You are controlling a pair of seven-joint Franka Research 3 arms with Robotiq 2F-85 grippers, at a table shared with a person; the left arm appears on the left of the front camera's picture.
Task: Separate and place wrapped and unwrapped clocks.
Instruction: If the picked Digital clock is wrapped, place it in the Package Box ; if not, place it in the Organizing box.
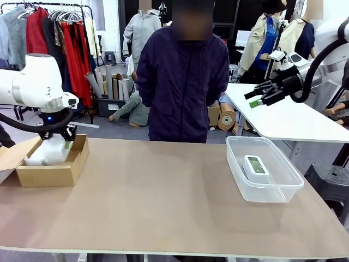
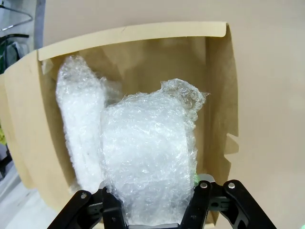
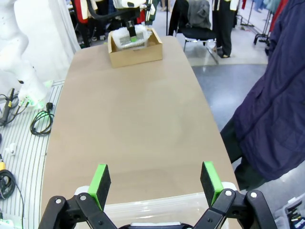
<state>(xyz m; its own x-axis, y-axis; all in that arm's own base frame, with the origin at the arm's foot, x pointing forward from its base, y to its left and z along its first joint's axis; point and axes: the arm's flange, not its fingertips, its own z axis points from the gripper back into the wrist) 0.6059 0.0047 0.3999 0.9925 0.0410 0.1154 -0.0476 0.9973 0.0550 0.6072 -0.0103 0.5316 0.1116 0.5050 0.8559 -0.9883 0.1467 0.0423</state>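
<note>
Bubble-wrapped bundle [image 2: 147, 162] sits clamped between the left gripper [image 2: 152, 205] fingers, down inside the cardboard box [image 1: 52, 173] at the table's left end, its long axis running straight out from the jaws; second wrapped bundle [image 2: 78, 124] lies just beside it against the box wall. Right gripper [image 3: 155, 183] hovers spread wide and empty above the clear plastic tub [image 1: 283, 188] holding the bare clock [image 1: 256, 165], so release looks like the left arm's job.

I can't read any text, label, brand or number here; the clock's [image 1: 256, 166] screen is too small to read.
</note>
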